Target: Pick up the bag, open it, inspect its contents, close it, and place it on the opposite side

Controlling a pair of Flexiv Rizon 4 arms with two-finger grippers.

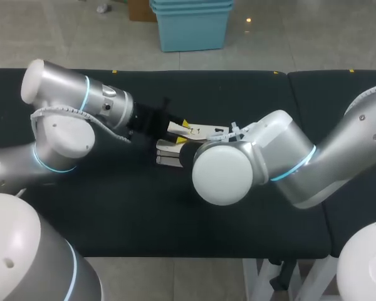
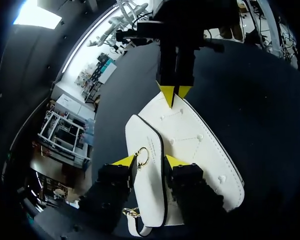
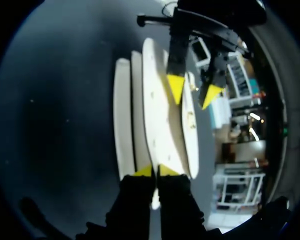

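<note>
The white bag is lying over the middle of the dark desk, gripped at one end by the right arm. Whether the bag is touching the desk cannot be told. At the bag's clasp end, the left tool is opening around the flap. Its fingers are standing partly open on either side of the flap, and the gold ring of the clasp is sitting between the yellow tips. At the bag's opposite end, the right tool is pinching the edge of one thin panel, with its fingers almost closed on it. Seen edge-on from that end, the bag's white panels are standing slightly apart from one another.
</note>
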